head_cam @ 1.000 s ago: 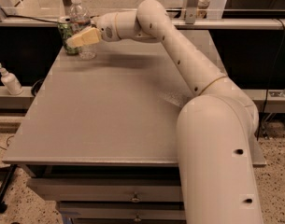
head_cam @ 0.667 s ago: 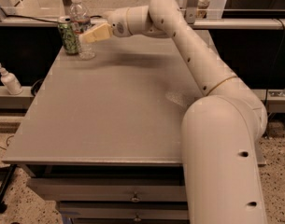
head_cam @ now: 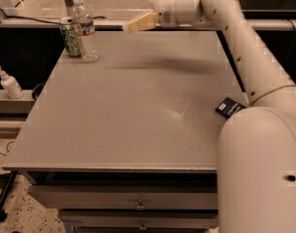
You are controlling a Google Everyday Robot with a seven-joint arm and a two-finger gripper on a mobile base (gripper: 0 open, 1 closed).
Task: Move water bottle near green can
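Grey table (head_cam: 138,125) fills most of the view, with a dark gap and a rail behind it. Over its far edge the gripper (head_cam: 133,25) hangs in the air, pointing left; it holds nothing, and it is fully open. To its left, well apart from it, the water bottle (head_cam: 84,30) stands upright at the far left corner, just beside the green can (head_cam: 70,38), perhaps touching it. A small white pump bottle (head_cam: 9,84) stands off the table on the left, and a small dark object (head_cam: 230,107) lies at the right edge.

I judge the bottle light, thin-walled and easy to dent, tall enough to tip over. The ribbed body under the label seems the best place to take hold, with gentle force.

Compared with 0.7 s ago, the gripper is drawn back to the right, away from the bottle, while bottle and can stand as before.
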